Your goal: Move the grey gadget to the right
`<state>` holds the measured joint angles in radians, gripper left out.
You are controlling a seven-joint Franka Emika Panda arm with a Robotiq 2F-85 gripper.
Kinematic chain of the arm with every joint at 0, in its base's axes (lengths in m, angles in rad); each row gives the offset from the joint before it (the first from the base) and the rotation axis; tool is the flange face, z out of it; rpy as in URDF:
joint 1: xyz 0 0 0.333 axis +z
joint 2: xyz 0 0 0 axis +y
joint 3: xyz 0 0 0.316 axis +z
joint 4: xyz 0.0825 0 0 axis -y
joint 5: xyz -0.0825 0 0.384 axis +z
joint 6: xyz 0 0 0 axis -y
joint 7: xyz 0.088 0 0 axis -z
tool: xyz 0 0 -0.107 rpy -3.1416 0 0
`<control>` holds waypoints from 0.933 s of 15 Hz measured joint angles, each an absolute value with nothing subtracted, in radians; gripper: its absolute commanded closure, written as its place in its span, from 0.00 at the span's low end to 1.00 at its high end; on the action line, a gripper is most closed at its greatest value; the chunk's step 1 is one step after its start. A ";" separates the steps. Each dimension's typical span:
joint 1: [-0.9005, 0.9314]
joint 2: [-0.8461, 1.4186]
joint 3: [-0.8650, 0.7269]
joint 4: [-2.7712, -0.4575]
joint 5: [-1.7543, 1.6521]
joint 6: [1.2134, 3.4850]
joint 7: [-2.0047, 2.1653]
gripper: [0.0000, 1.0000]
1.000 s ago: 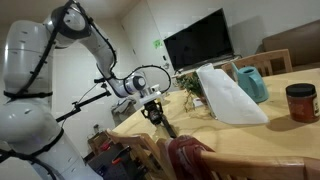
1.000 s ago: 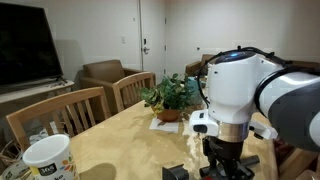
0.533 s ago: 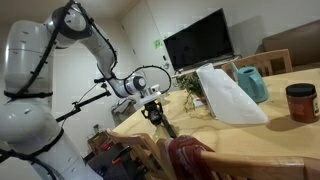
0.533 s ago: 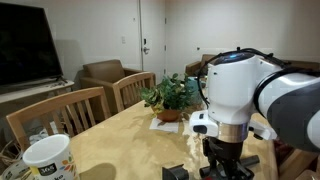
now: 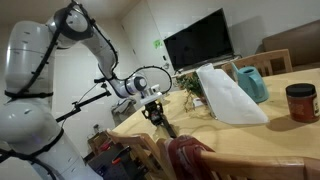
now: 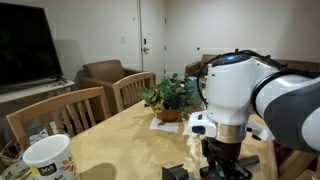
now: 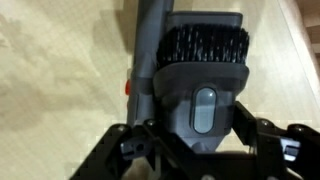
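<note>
The grey gadget point(image 7: 200, 90) is a dark grey bar with a black brush head and an oval button. In the wrist view it fills the space between my gripper's point(image 7: 198, 130) two fingers, which press on its sides over the wooden table point(image 7: 60, 80). In an exterior view the gripper point(image 5: 153, 110) is low at the table's near corner, and the gadget point(image 5: 167, 126) sticks out below it at a slant. In an exterior view the arm's white body is above the gripper point(image 6: 222, 165), whose fingers run off the bottom edge.
A tall white bag point(image 5: 228, 95), a teal jug point(image 5: 252, 82) and a black-lidded jar point(image 5: 300, 102) stand further along the table. A potted plant point(image 6: 172, 97), a white mug point(image 6: 48, 160) and wooden chairs point(image 6: 60, 115) are close by.
</note>
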<state>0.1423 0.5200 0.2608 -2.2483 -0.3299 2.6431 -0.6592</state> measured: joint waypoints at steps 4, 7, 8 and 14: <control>0.142 0.520 0.261 -2.244 -0.330 2.643 -0.659 0.57; 0.142 0.521 0.261 -2.240 -0.330 2.643 -0.660 0.57; 0.142 0.522 0.261 -2.239 -0.330 2.643 -0.663 0.57; 0.140 0.532 0.264 -2.222 -0.330 2.644 -0.697 0.57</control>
<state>0.1401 0.5316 0.2642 -2.2217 -0.3298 2.6439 -0.6972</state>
